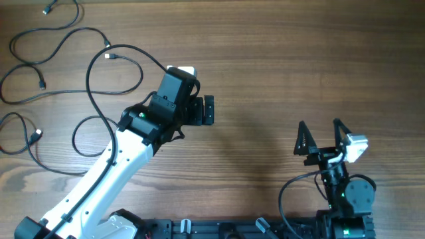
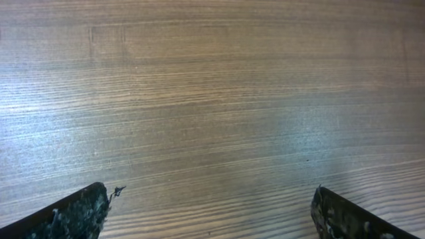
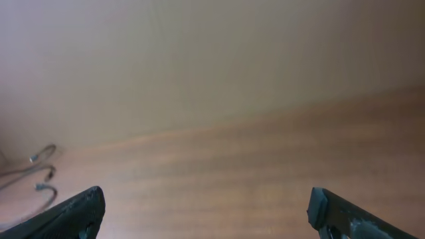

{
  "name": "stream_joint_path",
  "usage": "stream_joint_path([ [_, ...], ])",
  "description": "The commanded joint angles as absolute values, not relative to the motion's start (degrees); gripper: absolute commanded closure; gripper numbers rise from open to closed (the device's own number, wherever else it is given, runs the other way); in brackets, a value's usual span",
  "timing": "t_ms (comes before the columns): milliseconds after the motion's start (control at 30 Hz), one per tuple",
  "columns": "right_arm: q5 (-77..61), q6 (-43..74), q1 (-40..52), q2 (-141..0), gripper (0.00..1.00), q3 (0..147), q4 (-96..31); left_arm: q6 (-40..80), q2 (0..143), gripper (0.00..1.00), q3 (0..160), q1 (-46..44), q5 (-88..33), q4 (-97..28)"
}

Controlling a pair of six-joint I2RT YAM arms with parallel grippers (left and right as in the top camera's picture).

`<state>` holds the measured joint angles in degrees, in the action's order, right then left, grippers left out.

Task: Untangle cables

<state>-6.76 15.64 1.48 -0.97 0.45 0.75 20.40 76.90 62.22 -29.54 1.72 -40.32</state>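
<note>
Left gripper [image 2: 209,194] fingertips sit closest in the left wrist view: two dark tips at the bottom corners, spread wide, nothing between them. Only bare wood-grain surface [image 2: 212,79] under it, no cord in that view.

Right gripper [image 3: 206,194] reads the same on its own camera: tips far apart, nothing pinched. It's tilted up, so the surface [image 3: 265,166] runs away from it toward a pale blurred background. Silver-tipped cable ends [image 3: 40,174] show small at the far left edge, well apart from the fingers.

Overhead:
- cables [image 1: 90,76] lie in loose wavy loops on the left side of the surface [image 1: 279,60], top-left corner down to mid-left. Strands cross in places; can't tell whether any are knotted.
- one plug end [image 1: 111,57] sits inside the big loop, near the left wrist.
- that loop's strand runs up to the left arm [image 1: 99,179] at the wrist and goes out of sight behind it.
- left gripper [image 1: 208,110] points right, just past the cables, not touching any.
- right gripper [image 1: 319,126] sits low on the right, fingers splayed in a V, well apart from the cables.
</note>
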Motion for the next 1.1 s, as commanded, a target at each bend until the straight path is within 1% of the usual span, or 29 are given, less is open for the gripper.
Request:
stream_joint_path([
  [0, -5.0, 13.8, 1.7, -0.2, 0.0, 0.3, 0.0, 19.7, 75.8, 0.0, 63.0, -29.7, 2.5, -40.4],
  [367, -4.9, 1.4, 1.7, -0.9, 0.0, 0.3, -0.1, 19.7, 75.8, 0.0, 63.0, -29.7, 2.5, -40.4],
  [800, -3.1, 1.2, 1.6, -0.9, 0.0, 0.3, -0.2, 19.7, 75.8, 0.0, 63.0, -29.7, 2.5, -40.4],
  [1067, -3.3, -1.5, 1.7, -0.9, 0.0, 0.3, -0.2, 19.7, 75.8, 0.0, 63.0, -29.7, 2.5, -40.4],
])
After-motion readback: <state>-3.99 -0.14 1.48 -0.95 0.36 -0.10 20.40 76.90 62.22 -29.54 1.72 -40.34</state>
